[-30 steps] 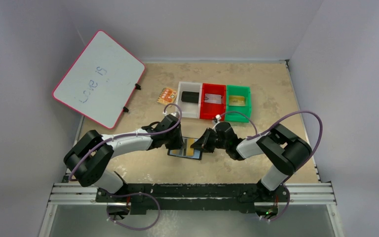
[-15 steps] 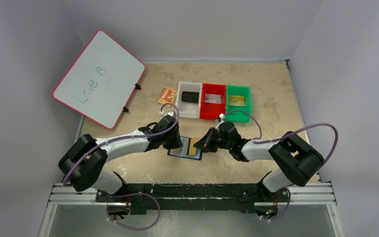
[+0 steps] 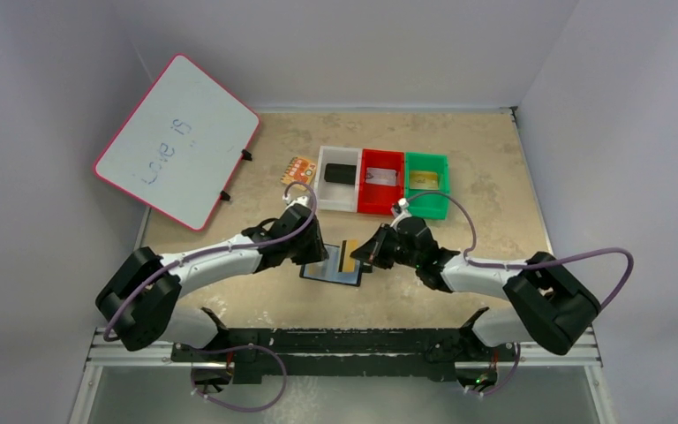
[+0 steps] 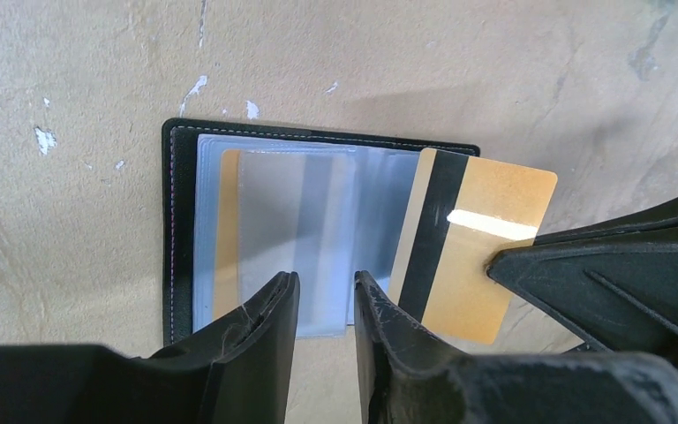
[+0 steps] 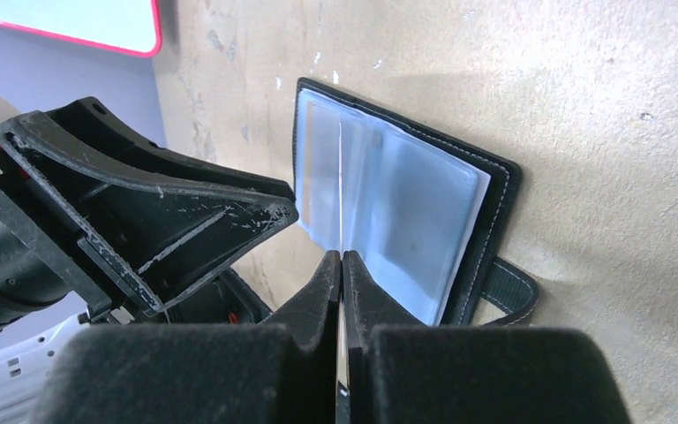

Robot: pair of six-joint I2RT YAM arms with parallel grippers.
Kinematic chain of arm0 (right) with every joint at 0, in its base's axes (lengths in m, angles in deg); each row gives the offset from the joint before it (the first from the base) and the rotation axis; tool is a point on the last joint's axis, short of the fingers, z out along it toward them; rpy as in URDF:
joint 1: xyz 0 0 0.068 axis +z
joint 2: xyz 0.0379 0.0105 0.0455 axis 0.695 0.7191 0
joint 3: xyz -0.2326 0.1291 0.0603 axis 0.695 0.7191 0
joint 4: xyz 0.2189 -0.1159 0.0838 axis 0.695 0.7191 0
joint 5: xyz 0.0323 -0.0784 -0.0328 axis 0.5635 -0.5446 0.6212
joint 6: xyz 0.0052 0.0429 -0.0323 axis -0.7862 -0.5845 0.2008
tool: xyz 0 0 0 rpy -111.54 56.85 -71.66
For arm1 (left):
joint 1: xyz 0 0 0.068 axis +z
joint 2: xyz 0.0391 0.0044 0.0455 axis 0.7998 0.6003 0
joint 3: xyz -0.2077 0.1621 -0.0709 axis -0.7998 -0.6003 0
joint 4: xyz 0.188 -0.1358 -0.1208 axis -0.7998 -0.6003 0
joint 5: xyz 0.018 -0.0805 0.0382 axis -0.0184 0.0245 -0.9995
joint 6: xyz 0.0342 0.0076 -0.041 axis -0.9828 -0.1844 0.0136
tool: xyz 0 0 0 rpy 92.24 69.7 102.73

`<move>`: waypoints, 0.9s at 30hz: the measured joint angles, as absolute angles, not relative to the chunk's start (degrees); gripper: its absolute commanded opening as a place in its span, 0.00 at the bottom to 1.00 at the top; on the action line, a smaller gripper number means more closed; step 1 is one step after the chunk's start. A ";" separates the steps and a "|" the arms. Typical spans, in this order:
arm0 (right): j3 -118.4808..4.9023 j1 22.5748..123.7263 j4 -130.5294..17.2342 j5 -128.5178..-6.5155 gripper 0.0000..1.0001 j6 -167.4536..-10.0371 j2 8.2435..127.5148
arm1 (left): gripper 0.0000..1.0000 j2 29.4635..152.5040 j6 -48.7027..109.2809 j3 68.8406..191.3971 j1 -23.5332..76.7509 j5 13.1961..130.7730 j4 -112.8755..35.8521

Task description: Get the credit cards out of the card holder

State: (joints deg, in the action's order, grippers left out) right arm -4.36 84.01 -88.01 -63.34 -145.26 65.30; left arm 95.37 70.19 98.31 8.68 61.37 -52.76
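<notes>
The right claw (image 5: pixel 342 261) is pinched shut on the gold card (image 4: pixel 459 265). Its own camera sees the card edge-on, as a thin pale line between the pads. From the left wrist, that claw grips the short edge furthest from the black stripe, and part of the card already juts out past the holder's right side. The left claw (image 4: pixel 325 296) stands narrowly parted with nothing between its fingers, its tips low over the near edge of the clear sleeves (image 4: pixel 296 221). Whether they press down there I cannot tell.

The card holder (image 4: pixel 177 238) lies open and flat on the bench (image 3: pixel 494 159), towards its near edge and about midway between the left and right edges. Its strap tab (image 5: pixel 508 287) trails off one side.

The card looks thin, stiff and very light, with a glossy face that could slip between the pads. A flat pinch on the short edge, pulled in line with the pocket, should suit it better than a twisting pull. The sleeves are soft film and may cling. The holder is light enough to slide or lift along with the card, so it probably needs pinning at its black border or spine.

A tan edge (image 4: pixel 226 238) shows through the leftmost sleeve, likely another card.
</notes>
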 measured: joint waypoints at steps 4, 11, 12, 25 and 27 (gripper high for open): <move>-3.77 84.01 -88.84 -63.93 0.00 -143.88 63.29 | 0.32 94.01 70.22 98.33 8.66 60.78 -52.74; -1.25 84.01 -91.85 -65.46 0.00 -138.31 58.83 | 0.44 90.45 70.41 98.33 8.66 59.10 -53.00; -1.10 84.01 -92.49 -65.62 0.00 -137.09 57.87 | 0.46 88.90 70.46 98.33 8.66 58.47 -53.02; 0.21 84.01 -97.14 -65.16 0.00 -110.12 38.81 | 0.54 78.71 70.76 98.35 8.68 49.02 -56.45; -0.36 84.01 -95.46 -65.07 0.00 -103.97 36.42 | 0.55 77.71 70.81 98.35 8.66 47.89 -56.91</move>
State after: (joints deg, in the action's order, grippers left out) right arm -0.36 84.01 -95.46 -65.07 -103.97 36.42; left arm 77.71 70.81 98.35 8.66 47.89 -56.91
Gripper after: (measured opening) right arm 0.005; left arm 0.535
